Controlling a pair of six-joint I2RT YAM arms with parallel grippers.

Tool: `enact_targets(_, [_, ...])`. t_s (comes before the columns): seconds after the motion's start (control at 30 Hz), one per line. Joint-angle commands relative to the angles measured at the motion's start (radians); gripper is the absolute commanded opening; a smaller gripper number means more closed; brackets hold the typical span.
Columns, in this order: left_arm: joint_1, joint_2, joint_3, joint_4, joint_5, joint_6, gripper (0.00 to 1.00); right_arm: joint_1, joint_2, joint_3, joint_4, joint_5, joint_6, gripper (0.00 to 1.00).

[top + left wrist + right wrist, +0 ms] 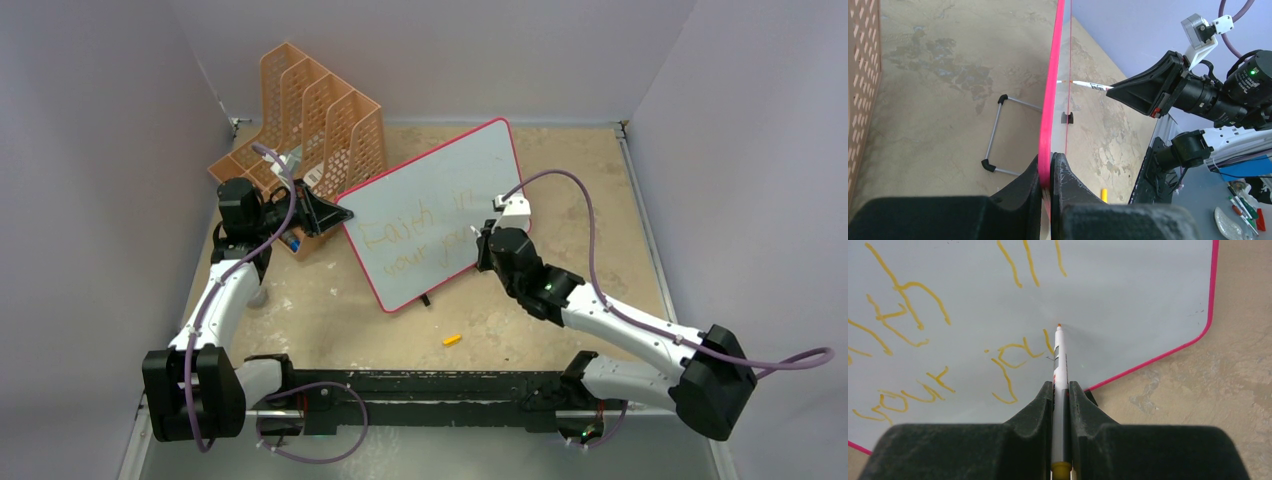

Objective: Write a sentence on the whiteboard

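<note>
Left hand (pixel 1050 167) clamps the edge of the pale rectangular pink-framed whiteboard (pixel 450 180), steadying it; right hand (pixel 1061 390) grips a slim white marker (pixel 1060 357), tip at the unfinished yellow-orange sentence (pixel 908 305).

The whiteboard (pixel 450 190) has a smooth, pale, faintly sheeny face inside a glossy pink plastic frame. Behind the whiteboard, its stand (pixel 993 135) looks like thin grey metal wire with black plastic ends. The worktop (pixel 560 170) under the whiteboard is matt, rough and mottled tan. The file rack (pixel 320 110) beside the whiteboard is perforated orange plastic. The left pincer (pixel 1050 167) and right pincer (pixel 1061 390) are matt black plastic, the left one scuffed whitish. The marker (pixel 1060 365) has a smooth white barrel.
</note>
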Motion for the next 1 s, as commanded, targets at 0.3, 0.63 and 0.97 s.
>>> enact_targets(0.3, [0.008, 0.004, 0.037, 0.013, -0.028, 0.093, 0.0, -0.014, 0.021, 0.053, 0.063, -0.027, -0.035, 0.0])
enact_targets(0.63, [0.008, 0.002, 0.036, 0.014, -0.028, 0.093, 0.0, -0.026, 0.03, 0.034, -0.007, -0.027, 0.02, 0.0])
enact_targets(0.97, [0.009, -0.002, 0.036, 0.012, -0.029, 0.093, 0.0, -0.026, 0.014, 0.021, -0.05, -0.051, 0.059, 0.0])
